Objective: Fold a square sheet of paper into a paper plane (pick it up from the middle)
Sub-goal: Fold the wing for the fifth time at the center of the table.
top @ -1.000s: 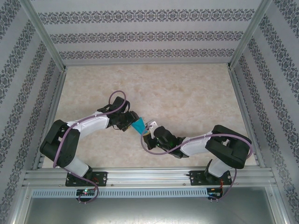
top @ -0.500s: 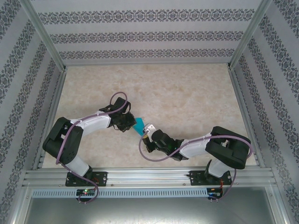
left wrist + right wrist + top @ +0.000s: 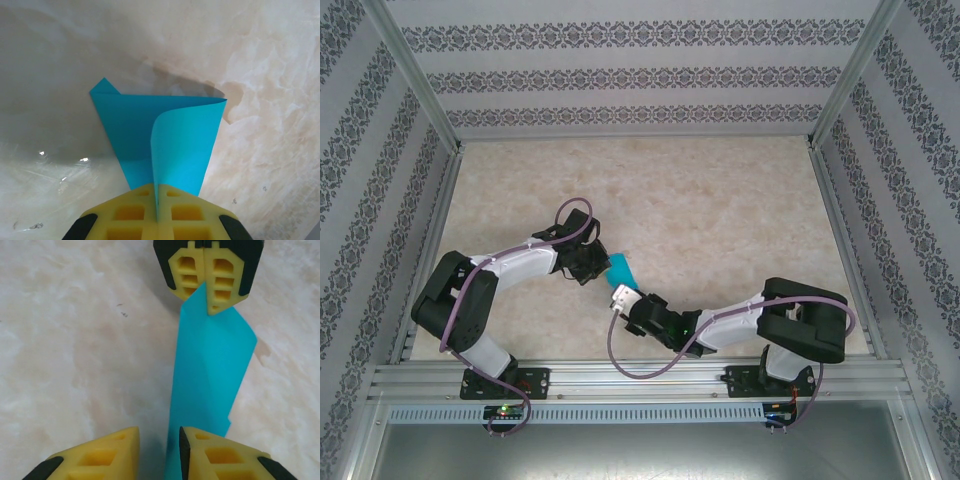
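At far left, my left arm (image 3: 470,300): folded at the elbow, its forearm reaching inward toward the front middle of the table.
My left gripper (image 3: 156,200): jaws pressed fully together, the yellow pads meeting on the narrow end of the teal paper sheet.
Teal paper sheet (image 3: 150,130): folded into layers and fanning wider away from my left pads. One upper layer curls up as a loose flap, and a small corner shows past the far left edge. In the top view it lies between my two grippers, near the front middle of the table. I cannot tell whether its far edge rests on the surface.
My right gripper (image 3: 159,440): jaws parted by a moderate gap and clamping nothing. It faces my left gripper along the length of the sheet. The sheet's free end runs partly into the gap and passes behind my right-hand finger (image 3: 220,460). I cannot tell whether that finger touches it.
My right arm (image 3: 800,320): elbow at the right, its forearm stretched low and leftward along the near edge.
Table (image 3: 740,200): pale, marbled, faintly glossy surface.
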